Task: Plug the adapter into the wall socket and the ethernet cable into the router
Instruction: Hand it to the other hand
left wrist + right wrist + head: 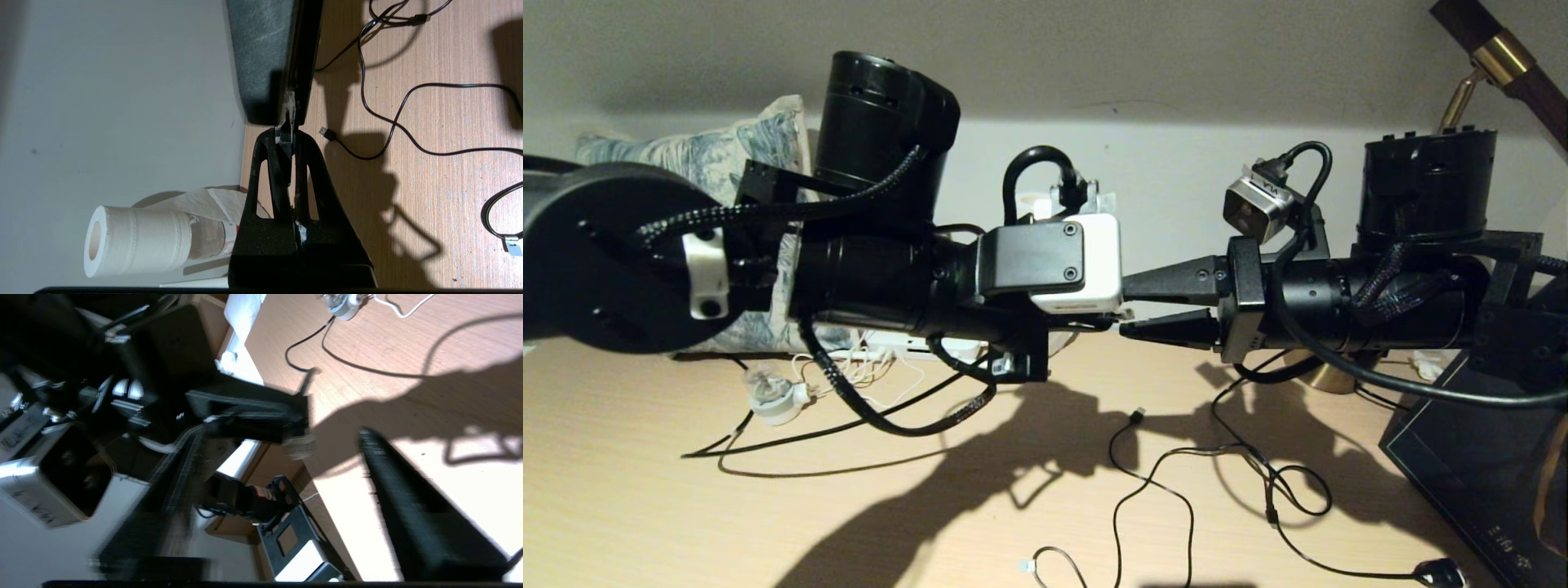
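Both arms meet in mid-air above the wooden table (1013, 506). My left gripper (288, 136) is shut on a small thin scrap, which sticks out past the fingertips. My right gripper (1125, 309) faces it tip to tip. It stands open, with its fingers (392, 486) on either side of the left gripper's tip and the scrap (300, 447). A flat white box (915, 351), perhaps the router, is mostly hidden under my left arm. The adapter and the wall socket are out of view.
On the table lie a round white-and-clear gadget (776, 400), a black USB-tipped cable (1139, 415), a tangle of thin black cables (1282, 490), a clear-tipped cable end (1025, 565) and a chunky black plug (1437, 572). A dark box (1478, 457) stands at the right, a pillow (727, 155) at the back left, a paper roll (135, 241) by the wall.
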Controlling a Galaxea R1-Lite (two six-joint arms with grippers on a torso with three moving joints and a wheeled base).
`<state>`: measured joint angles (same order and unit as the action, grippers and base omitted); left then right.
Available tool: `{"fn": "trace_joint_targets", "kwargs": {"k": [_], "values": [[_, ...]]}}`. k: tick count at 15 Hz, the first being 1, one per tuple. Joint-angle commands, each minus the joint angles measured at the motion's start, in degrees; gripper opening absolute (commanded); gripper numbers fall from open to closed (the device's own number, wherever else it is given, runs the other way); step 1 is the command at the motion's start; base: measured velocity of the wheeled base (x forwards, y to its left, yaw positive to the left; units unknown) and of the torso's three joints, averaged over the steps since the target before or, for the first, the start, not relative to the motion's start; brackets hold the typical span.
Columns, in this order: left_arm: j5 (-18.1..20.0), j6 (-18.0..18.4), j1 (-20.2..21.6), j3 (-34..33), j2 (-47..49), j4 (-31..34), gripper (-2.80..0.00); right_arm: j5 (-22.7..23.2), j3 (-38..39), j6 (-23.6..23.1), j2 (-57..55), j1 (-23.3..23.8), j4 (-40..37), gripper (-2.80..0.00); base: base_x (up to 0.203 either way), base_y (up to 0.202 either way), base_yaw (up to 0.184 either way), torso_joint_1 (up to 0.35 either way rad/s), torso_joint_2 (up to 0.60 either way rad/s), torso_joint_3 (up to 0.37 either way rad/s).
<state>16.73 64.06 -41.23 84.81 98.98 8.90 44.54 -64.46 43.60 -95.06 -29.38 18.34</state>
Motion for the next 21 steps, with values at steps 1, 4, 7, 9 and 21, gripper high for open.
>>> {"fn": "trace_joint_targets", "kwargs": {"k": [1, 4, 7, 9, 21], "values": [[0.06, 0.36, 0.01, 0.0, 0.08, -0.02, -2.8, 0.28, -0.05, 0.26, 0.14, 0.11, 0.12, -2.8, 0.0, 0.0, 0.0, 0.0, 0.0, 0.0], [0.13, 0.36, 0.01, 0.0, 0.08, -0.2, -2.8, 0.28, -0.05, 0.28, -0.04, 0.02, 0.03, -2.8, 0.0, 0.0, 0.0, 0.0, 0.0, 0.0], [0.15, 0.36, 0.01, 0.0, 0.08, -0.2, -2.8, 0.28, -0.05, 0.69, -0.04, 0.02, 0.03, -2.8, 0.0, 0.0, 0.0, 0.0, 0.0, 0.0], [0.15, 0.36, 0.01, 0.09, 0.35, -0.72, -2.8, 0.28, -0.05, 0.69, -0.04, 0.02, 0.03, -2.8, 0.0, 0.0, 0.0, 0.0, 0.0, 0.0], [0.24, -0.44, -0.01, -2.19, -0.88, -1.91, 0.0, -0.02, 0.03, 0.96, -0.21, 0.11, 0.12, -2.8, 0.0, 0.0, 0.0, 0.0, 0.0, 0.0]]}}
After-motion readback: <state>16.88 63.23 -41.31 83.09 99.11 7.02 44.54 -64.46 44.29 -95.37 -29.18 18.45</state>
